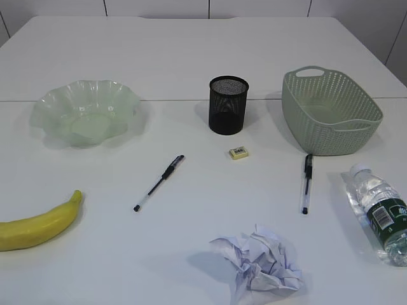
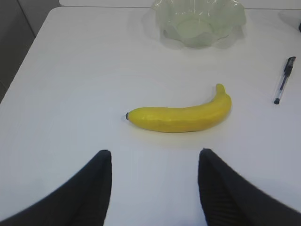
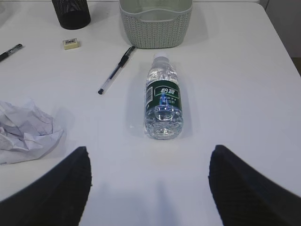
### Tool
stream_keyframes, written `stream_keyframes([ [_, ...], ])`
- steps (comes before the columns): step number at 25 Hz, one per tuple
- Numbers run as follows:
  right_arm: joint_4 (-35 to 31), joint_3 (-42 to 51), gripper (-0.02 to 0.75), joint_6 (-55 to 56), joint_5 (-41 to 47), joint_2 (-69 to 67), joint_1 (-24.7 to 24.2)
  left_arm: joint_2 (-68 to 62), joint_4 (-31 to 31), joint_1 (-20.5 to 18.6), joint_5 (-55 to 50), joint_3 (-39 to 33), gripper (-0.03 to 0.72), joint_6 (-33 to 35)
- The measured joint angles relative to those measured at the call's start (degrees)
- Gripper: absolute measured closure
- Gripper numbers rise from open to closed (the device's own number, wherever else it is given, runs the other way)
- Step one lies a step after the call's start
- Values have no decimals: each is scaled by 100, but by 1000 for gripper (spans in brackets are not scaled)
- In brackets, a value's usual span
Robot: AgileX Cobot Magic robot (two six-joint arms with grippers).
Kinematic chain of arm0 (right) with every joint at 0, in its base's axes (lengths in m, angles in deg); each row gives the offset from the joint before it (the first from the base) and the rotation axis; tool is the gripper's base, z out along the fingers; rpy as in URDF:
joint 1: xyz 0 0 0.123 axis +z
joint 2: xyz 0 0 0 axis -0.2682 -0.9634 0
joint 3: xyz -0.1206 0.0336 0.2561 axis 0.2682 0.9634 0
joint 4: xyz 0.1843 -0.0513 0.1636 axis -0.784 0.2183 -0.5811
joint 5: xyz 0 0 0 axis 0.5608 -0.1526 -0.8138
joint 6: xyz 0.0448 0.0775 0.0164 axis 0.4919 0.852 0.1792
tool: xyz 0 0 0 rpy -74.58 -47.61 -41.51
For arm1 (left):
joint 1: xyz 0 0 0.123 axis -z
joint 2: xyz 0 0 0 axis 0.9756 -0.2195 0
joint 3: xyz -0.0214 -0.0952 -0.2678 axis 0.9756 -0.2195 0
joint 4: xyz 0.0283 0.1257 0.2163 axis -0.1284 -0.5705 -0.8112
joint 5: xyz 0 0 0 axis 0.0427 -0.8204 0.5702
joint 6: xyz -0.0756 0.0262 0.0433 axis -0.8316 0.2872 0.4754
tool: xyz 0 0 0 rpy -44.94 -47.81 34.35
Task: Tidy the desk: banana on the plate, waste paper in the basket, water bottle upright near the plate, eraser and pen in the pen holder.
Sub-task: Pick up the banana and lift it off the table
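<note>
**Clerk A:** Banana (image 2: 181, 115), one, yellow, lay flat on the worktop (image 2: 84, 70) straight ahead of the left pincer (image 2: 155, 188) and apart from it. Its long axis ran crosswise to the reach, so across the gap between the two fingers (image 2: 94, 188). Stalk end curled up toward the pincer's right, blunt tip toward its left.

**Clerk B:** State of that pincer?

**Clerk A:** Partly open, holding nothing. Plate (image 2: 200, 21), pale green and frilled, stood beyond the banana and a little to the right, well apart from it.

**Clerk B:** And the other side?

**Clerk A:** Water bottle (image 3: 162, 101), one, clear with a green label, lay on its side directly ahead of the right pincer (image 3: 150, 188). Its long axis pointed away along the reach, base nearest, white cap farthest. Right pincer stood wide and likewise empty.

**Clerk B:** Which arm for which item?

**Clerk A:** By my reckoning, left arm for the banana, being far nearer; right arm for the bottle. The banana's crosswise lie looked awkward for a straight closure, so a turn of the wrist seemed needed.

**Clerk B:** Remainder?

**Clerk A:** Waste paper (image 3: 26, 132), crumpled, ahead-left of the right pincer; basket (image 3: 155, 23) beyond the bottle.
</note>
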Motion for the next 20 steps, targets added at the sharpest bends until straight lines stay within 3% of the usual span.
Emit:
stream_keyframes([
  [20,0,0,151,0,0,0,0,0,10,0,0,0,265,0],
])
